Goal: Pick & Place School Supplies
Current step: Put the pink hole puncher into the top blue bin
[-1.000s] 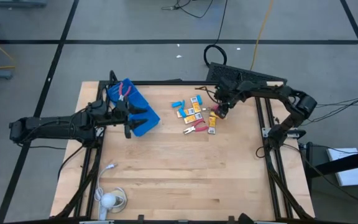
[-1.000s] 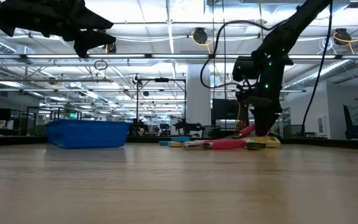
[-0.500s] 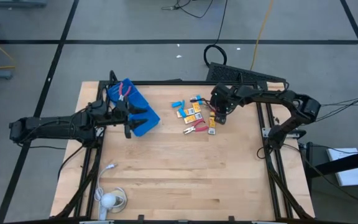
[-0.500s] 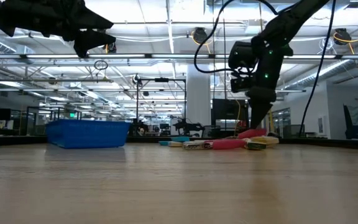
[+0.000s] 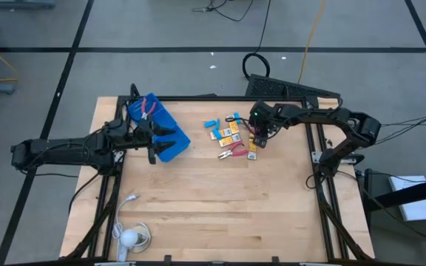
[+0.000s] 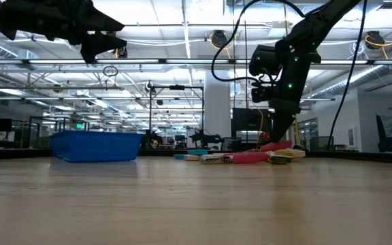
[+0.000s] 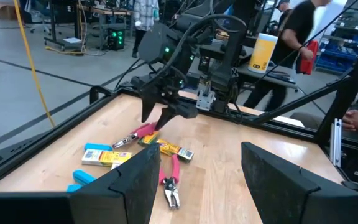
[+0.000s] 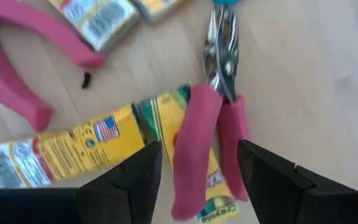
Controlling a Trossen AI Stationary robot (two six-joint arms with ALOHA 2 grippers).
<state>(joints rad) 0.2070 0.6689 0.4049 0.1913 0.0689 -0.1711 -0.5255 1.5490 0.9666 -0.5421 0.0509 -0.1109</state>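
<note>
We see the right pincer point(image 8: 194, 168) spread above pink-handled pliers point(image 8: 213, 134) lying on a crayon box point(image 8: 98, 146) (far desk point(image 5: 220, 199) side); left pincer point(image 7: 194, 171) spread, empty, over the blue tray point(image 5: 157, 125).

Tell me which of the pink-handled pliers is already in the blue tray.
The pink-handled pliers lying inside the blue tray at the table's left. The two other pairs lie among the crayon boxes.

Wooden bench point(image 5: 213, 199): blue tray point(image 5: 158, 127) at far left; cluster of school supplies point(image 5: 233, 139) at far centre-right — pink-handled pliers point(image 5: 233, 153), yellow crayon packs point(image 5: 227, 134), light-blue pieces point(image 5: 211, 123); white cable with round white object point(image 5: 129, 237) at near left.
</note>
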